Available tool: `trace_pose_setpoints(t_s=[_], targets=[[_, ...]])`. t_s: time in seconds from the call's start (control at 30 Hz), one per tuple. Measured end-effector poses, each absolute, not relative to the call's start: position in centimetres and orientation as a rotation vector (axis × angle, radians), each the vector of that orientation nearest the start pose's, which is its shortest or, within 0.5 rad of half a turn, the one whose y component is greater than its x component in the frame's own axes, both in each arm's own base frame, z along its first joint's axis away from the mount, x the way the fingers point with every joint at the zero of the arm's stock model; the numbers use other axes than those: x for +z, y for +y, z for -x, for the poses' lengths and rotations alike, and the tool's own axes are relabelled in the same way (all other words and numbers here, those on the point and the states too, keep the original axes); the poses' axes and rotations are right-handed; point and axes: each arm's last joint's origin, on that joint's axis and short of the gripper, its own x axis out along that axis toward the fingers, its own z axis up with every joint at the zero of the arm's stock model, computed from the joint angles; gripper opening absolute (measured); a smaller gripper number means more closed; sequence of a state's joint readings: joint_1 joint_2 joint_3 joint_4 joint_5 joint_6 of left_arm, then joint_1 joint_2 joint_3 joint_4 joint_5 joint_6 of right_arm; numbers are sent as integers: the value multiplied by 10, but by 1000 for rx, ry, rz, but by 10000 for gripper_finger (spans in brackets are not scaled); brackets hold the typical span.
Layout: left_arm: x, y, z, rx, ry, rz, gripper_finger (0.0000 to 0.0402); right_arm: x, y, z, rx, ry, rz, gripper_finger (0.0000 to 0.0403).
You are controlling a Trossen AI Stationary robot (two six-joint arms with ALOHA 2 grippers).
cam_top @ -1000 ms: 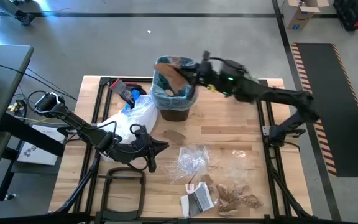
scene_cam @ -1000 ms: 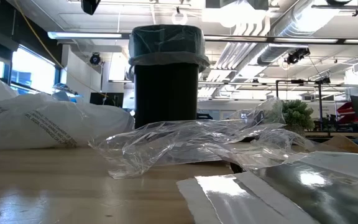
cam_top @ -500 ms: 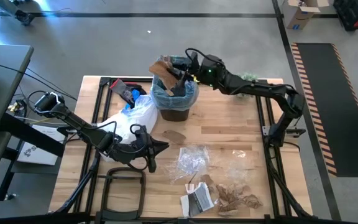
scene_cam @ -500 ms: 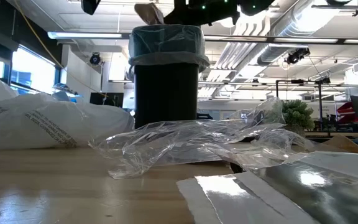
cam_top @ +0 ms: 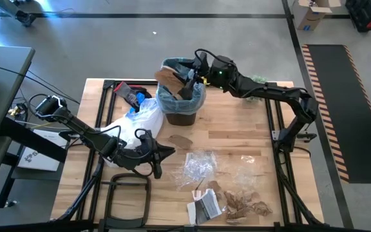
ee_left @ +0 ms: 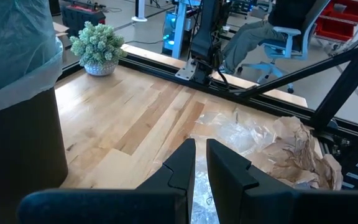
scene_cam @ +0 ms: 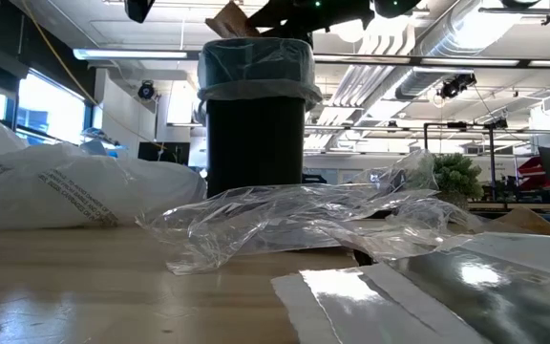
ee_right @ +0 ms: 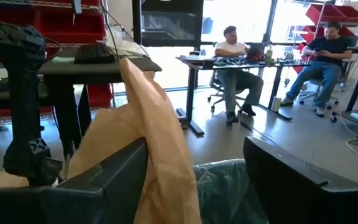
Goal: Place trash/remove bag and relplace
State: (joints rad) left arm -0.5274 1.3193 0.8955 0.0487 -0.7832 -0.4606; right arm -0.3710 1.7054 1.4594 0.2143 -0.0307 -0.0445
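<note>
A black bin (cam_top: 180,108) lined with the light-blue bag (scene_cam: 256,67) stands at the table's far middle. My right gripper (cam_top: 189,77) hovers level over its mouth, open, with a brown paper scrap (ee_right: 157,143) of the trash upright between its fingers. The scrap also shows above the rim in the low view (scene_cam: 225,17). More trash lies on the near table: clear wrappers (cam_top: 198,166), brown scraps (cam_top: 243,203), a black-and-white packet (cam_top: 205,207). My left gripper (cam_top: 171,152) hangs shut above the near left, holding nothing. My right gripper reaches level from the table's right, above the bin's mouth. The scrap's side (ee_right: 143,155) lies against the inner face of one finger (ee_right: 120,177); the other finger (ee_right: 284,180) stands apart from it. The scrap stands upright, its lower end hidden behind the fingers.
A whiter plastic bag (cam_top: 137,122) lies left of the bin, with a red-and-black object (cam_top: 129,93) behind it. A small green plant (ee_left: 97,46) stands at the far right. One brown scrap (cam_top: 180,140) lies just in front of the bin. People sit at desks beyond the table.
My right gripper has moved toward the table's left and down, from higher over the bin's mouth, carrying the brown scrap. Its fingers have opened, and the scrap now stands over the bin's far-left rim.
</note>
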Motion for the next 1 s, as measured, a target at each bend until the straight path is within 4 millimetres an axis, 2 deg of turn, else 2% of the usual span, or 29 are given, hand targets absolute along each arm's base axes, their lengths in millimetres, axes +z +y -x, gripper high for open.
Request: trace_pose_setpoints(t_s=[0.17, 0.27, 0.43, 0.53, 0.63, 0.8, 1.0], targets=[[281, -125, -256, 315, 232, 225, 23, 348, -147, -379, -348, 126, -20, 236], [281, -125, -256, 315, 232, 226, 23, 342, -149, -377, -422, 195, -6, 232], [281, -126, -256, 314, 232, 226, 23, 341, -152, -374, -570, 222, 29, 232], [281, -125, -256, 315, 232, 225, 23, 350, -152, -373, -610, 204, 49, 232], [281, -126, -256, 311, 233, 232, 23, 364, -148, -371, -545, 166, 56, 231], [281, -126, -256, 308, 227, 288, 23, 375, -136, -375, -229, 229, 34, 231], [281, -125, -257, 321, 222, 287, 23, 368, -124, -383, -254, 318, 171, 230]])
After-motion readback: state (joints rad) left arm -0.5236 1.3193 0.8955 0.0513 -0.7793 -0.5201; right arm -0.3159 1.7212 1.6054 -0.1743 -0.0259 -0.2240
